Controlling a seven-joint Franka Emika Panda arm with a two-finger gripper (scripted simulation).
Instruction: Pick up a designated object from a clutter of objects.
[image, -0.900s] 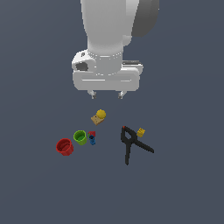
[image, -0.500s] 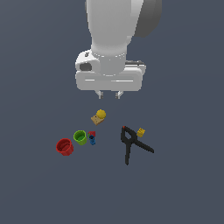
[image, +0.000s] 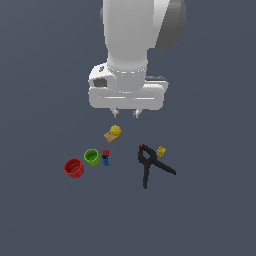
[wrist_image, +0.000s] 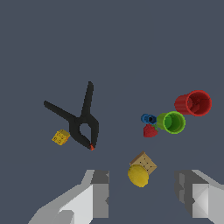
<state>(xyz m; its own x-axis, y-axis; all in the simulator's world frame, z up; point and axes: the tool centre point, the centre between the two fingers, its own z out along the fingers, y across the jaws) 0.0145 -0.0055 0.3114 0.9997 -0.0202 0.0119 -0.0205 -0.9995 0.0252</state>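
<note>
The designated object, a black spring clamp (image: 150, 164) (wrist_image: 78, 120) with two splayed handles and a small red-orange tip, lies flat at the exterior view's right of the clutter. My gripper (image: 125, 114) (wrist_image: 142, 192) hangs open above the floor, over the yellow ball on its tan block (image: 113, 133) (wrist_image: 141, 170), apart from the clamp. Nothing sits between the fingers (wrist_image: 99, 194). A small yellow block (image: 161, 151) (wrist_image: 61, 137) rests close beside the clamp's head.
A red cup (image: 74, 168) (wrist_image: 194, 103), a green cup (image: 91, 157) (wrist_image: 172, 122) and a small blue and red piece (image: 105, 157) (wrist_image: 149, 124) stand in a row at the exterior view's left. Plain dark grey floor lies all around.
The arm has shifted toward the exterior view's right and come lower, nearer the objects. The fingers stay open and the objects have not moved.
</note>
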